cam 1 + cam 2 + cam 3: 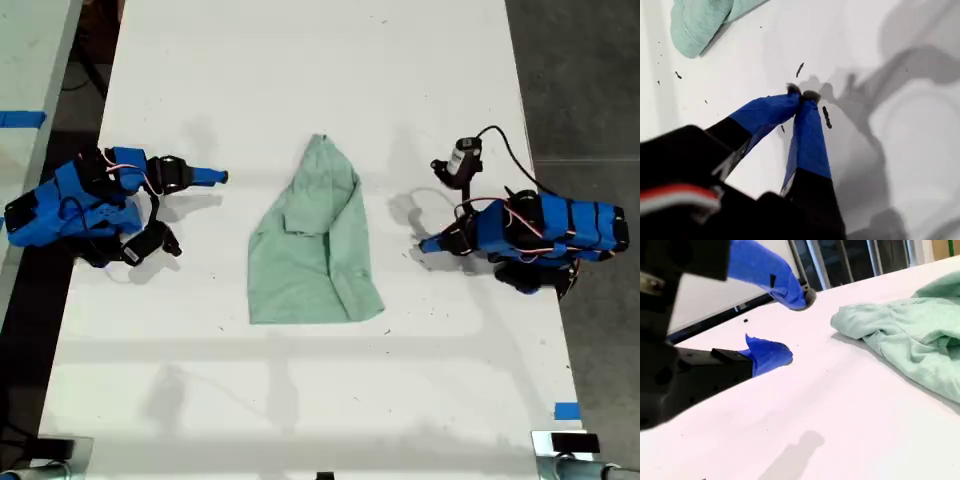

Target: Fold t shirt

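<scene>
Both tools clear of t shirt (315, 240): first (802, 95) pinched, second (790, 327) apart.

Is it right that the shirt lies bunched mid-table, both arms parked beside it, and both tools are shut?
Not quite. The shirt does lie bunched mid-table with an arm parked on each side, but only my first tool is shut, tips together in the first wrist view. My second tool is open: the second wrist view shows a clear gap between its fingers.

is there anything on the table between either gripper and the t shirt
Nothing visible. Only bare white table separates the t shirt from my first gripper and my second gripper.
</scene>
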